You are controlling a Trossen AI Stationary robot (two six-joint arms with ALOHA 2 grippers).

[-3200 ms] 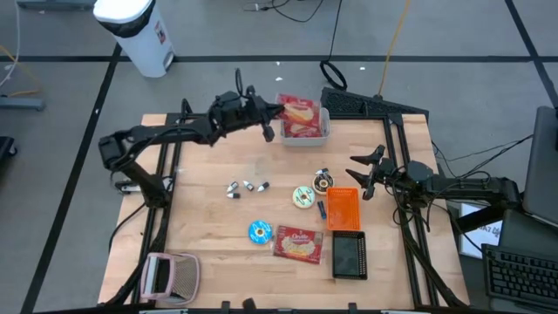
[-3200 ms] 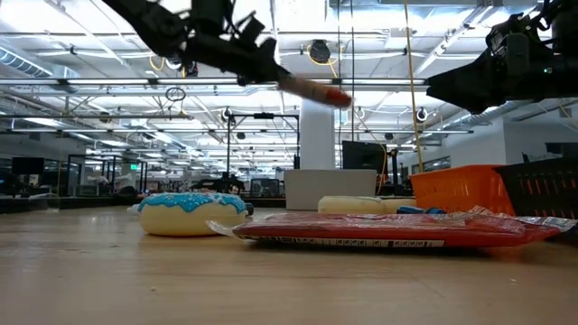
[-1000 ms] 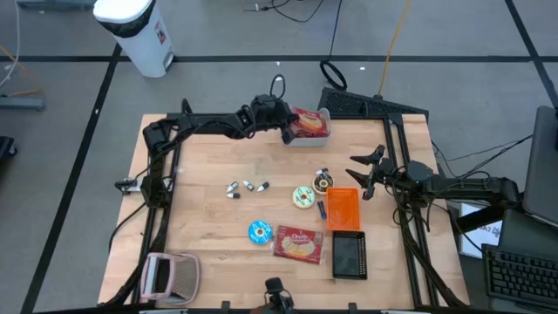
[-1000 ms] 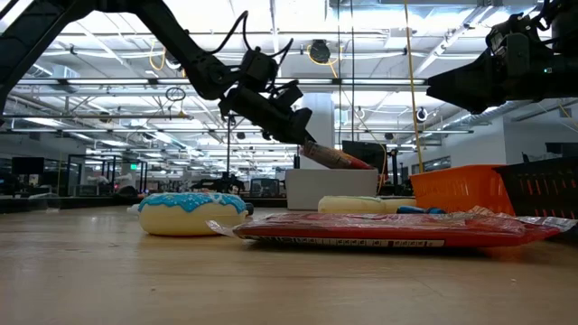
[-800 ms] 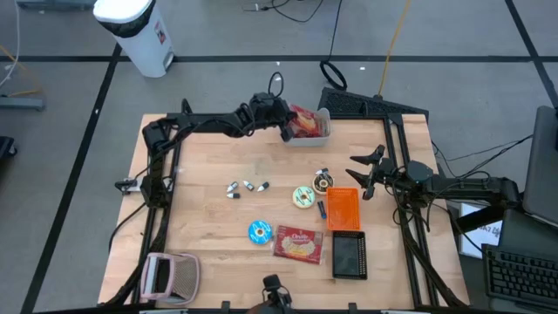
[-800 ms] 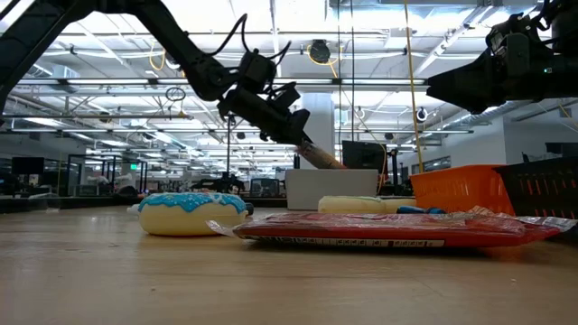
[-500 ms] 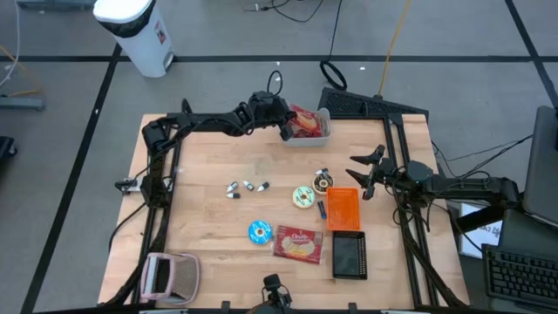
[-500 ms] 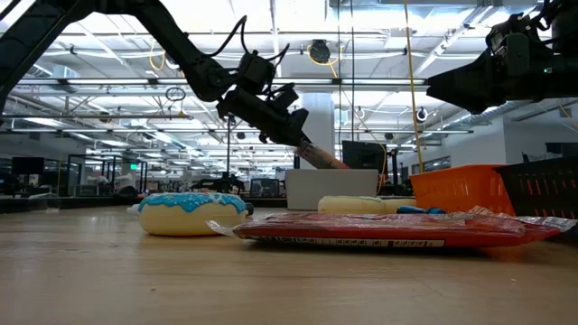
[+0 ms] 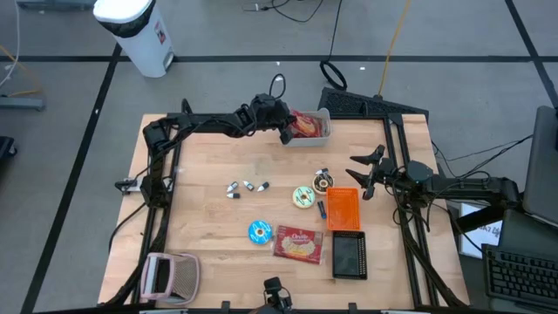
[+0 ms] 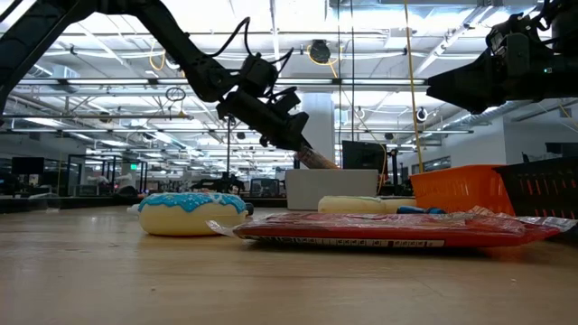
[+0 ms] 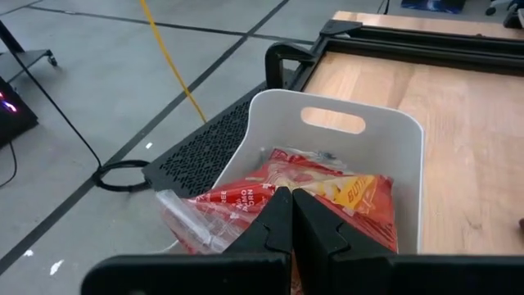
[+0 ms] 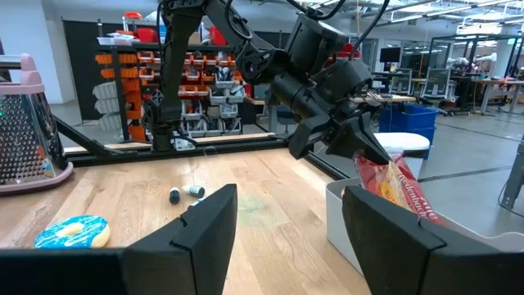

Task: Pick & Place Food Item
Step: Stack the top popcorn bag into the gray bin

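Observation:
A red snack bag (image 11: 327, 192) sits tilted in the white bin (image 11: 360, 123) at the table's far edge; its lower end is inside the bin. My left gripper (image 9: 286, 132) is shut on the bag just over the bin's left wall, as the right wrist view shows too: left gripper (image 12: 360, 149), bag (image 12: 401, 192). In the low view the bag (image 10: 318, 161) slants down behind the bin (image 10: 330, 188). My right gripper (image 9: 356, 179) waits open at the table's right side, touching nothing. My left gripper pinches the bag's upper edge (image 11: 278, 190) between its two shut fingers. The fingers come from the table's left, slanting down toward the bin. The bag hangs tilted below them, its lower part (image 12: 413, 209) down inside the bin.
On the near half lie a blue-iced donut (image 9: 260, 232), a second red snack bag (image 9: 299, 245), a pale donut (image 9: 303, 197), an orange basket (image 9: 343, 208), a black basket (image 9: 350, 256) and small pieces (image 9: 247, 187). A pink grater (image 9: 172, 275) stands at the near left corner.
My left gripper has moved down to the bin, still shut on the bag. The bag has come down with it, so less of it shows above the bin's wall in the low view.

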